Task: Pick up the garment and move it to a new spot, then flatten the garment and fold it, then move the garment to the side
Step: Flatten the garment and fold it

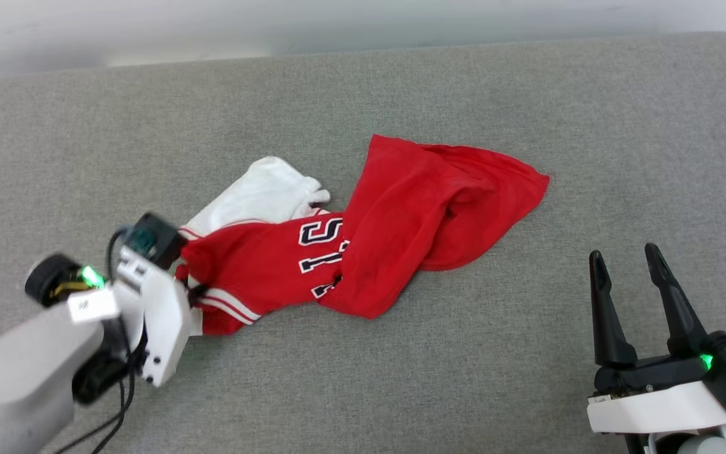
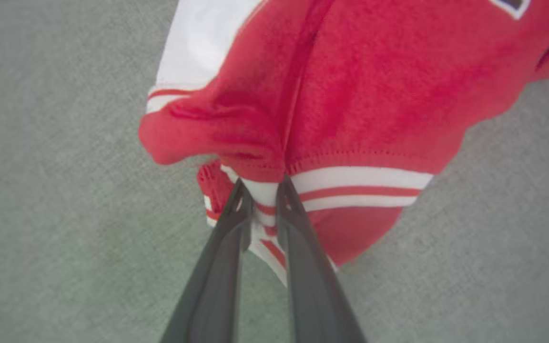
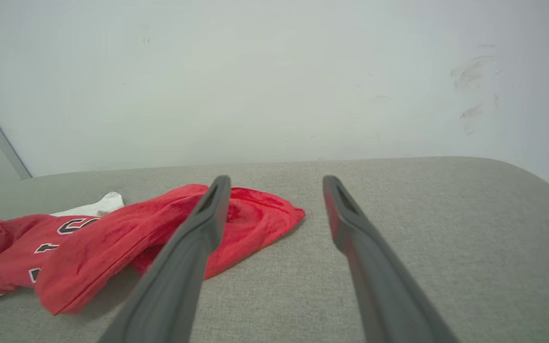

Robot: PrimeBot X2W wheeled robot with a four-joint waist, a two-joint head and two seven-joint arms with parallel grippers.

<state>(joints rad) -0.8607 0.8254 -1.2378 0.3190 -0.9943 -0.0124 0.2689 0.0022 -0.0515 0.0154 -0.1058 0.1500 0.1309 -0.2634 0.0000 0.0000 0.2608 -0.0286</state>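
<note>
- The garment [image 1: 401,221], a red jersey T-shirt, lies crumpled near the middle of the grey fabric surface [image 1: 363,75], its red body bunched and folded over itself toward the robot's right.
- A white sleeve [image 1: 262,189] spreads out on the far side, and part of the black, white-edged lettering [image 1: 322,234] faces up.
- The left gripper [image 2: 262,190] has its two dark fingers pinched together on the red-and-white striped trim [image 2: 360,190] at the garment's left end; the cloth sits between the tips.
- The right gripper [image 1: 624,252] rests with its fingers spread wide, holding nothing, well apart from the garment's right edge.
</note>
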